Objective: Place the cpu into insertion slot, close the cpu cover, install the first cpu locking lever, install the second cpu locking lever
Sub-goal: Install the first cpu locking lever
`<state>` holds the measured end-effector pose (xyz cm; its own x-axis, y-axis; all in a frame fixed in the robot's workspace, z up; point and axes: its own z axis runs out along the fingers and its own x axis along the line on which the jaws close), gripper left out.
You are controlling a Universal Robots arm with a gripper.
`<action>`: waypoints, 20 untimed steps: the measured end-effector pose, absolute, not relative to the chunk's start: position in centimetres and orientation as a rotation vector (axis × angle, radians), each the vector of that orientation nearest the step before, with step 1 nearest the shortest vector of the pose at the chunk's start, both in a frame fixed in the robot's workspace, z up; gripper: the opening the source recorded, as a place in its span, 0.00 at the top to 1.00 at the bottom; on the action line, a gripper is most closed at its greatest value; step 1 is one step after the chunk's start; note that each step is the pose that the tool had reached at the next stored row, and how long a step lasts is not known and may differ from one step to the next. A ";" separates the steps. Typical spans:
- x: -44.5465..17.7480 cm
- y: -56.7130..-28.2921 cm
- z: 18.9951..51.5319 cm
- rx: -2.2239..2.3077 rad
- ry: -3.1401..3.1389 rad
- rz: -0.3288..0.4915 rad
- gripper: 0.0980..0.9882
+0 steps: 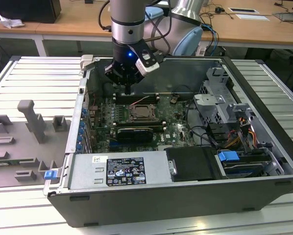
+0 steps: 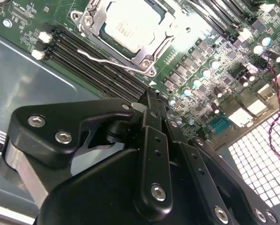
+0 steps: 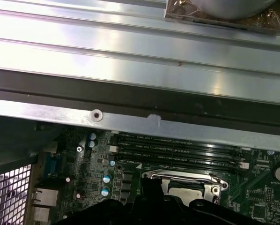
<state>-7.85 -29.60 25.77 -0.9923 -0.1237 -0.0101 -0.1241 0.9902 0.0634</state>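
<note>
Closest to the exterior view is the case [image 1: 151,208], a dark grey metal box lying open on the ribbed aluminium bench [image 1: 34,73]. Against its near wall sit a labelled power supply [image 1: 124,171] and a flat black box [image 1: 190,164]. Grey fixture blocks [image 1: 31,120] stand on the bench beyond the case's side, on the exterior view's left. A silver drive cage [image 1: 220,98], a blue tab [image 1: 228,157] and loose cables [image 1: 234,139] crowd the other end of the case.

The green motherboard [image 1: 176,125] covers the case floor. The cpu [image 2: 130,23], pale and flat, sits in the slot [image 1: 132,117] with the silver cover [image 2: 115,47] down around it. A thin wire lever [image 2: 109,58] stands raised, angling away from the cover's edge over the long black memory slots [image 2: 93,65]; it is not latched. A long black card [image 1: 134,133] lies on the slot's near side.

The gripper [image 1: 129,89] hangs over the memory slots, between the slot and the case's far wall, clear of the board. Its black fingers [image 2: 151,105] are drawn together on nothing. Open room lies above the slot; the far wall is close behind the arm.
</note>
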 end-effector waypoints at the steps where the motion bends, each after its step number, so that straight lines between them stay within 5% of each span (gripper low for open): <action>1: -7.8 -29.6 25.8 -0.195 3.128 0.100 0.99; 20: -6.7 -29.6 25.3 -0.244 3.124 0.109 0.99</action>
